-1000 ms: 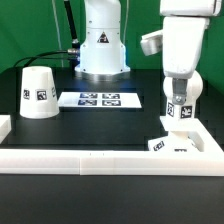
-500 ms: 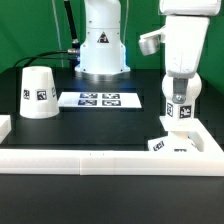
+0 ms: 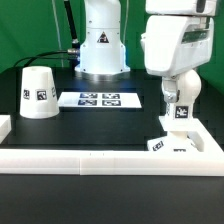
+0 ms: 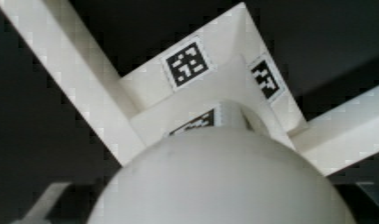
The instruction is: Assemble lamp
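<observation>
One bulb (image 4: 207, 180) in both views; pincer (image 3: 176, 112) grip indiscernible; shade (image 3: 39, 93) exterior-only.

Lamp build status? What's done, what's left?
Done: base sits in the rail corner at the exterior view's right. In hand: gripper is directly over the base; the wrist view shows the bulb at it, seating not confirmable. Left: shade stands apart, unmounted.
</observation>
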You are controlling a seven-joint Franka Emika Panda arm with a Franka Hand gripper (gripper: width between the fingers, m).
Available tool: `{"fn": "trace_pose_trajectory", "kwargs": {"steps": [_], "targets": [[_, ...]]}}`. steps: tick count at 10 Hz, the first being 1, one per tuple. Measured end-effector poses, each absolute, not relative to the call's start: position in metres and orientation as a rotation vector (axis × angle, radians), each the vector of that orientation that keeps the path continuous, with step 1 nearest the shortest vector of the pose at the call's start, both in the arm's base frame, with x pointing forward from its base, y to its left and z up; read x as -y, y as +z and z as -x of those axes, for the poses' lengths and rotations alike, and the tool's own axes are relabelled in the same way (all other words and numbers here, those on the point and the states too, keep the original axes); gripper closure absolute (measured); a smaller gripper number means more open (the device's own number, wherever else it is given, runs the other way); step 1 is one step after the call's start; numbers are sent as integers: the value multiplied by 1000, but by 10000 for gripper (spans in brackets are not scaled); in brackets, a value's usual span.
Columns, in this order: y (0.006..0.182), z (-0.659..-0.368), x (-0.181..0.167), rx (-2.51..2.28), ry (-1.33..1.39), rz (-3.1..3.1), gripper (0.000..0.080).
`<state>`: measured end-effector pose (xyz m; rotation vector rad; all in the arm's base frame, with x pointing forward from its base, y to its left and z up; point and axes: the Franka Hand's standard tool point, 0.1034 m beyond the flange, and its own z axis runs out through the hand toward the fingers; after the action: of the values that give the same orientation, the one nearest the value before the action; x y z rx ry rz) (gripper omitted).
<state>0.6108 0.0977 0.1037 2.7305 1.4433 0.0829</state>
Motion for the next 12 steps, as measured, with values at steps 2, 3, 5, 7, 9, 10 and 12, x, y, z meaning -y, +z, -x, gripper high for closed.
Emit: {"fn": "trace_pose_trajectory", "kwargs": {"steps": [2, 3, 5, 7, 9, 10, 12], "targets": [[104, -611, -99, -1214, 90, -2845, 226], [104, -611, -99, -1078, 94, -2901, 225], [106, -611, -98, -880, 102, -2970, 225], [108, -612, -96, -677, 110, -3025, 225], [108, -611, -95, -662, 108, -3029, 216], [107, -606, -96, -668, 101, -3029, 216], [106, -589, -100, -683, 88, -3028, 105]]}}
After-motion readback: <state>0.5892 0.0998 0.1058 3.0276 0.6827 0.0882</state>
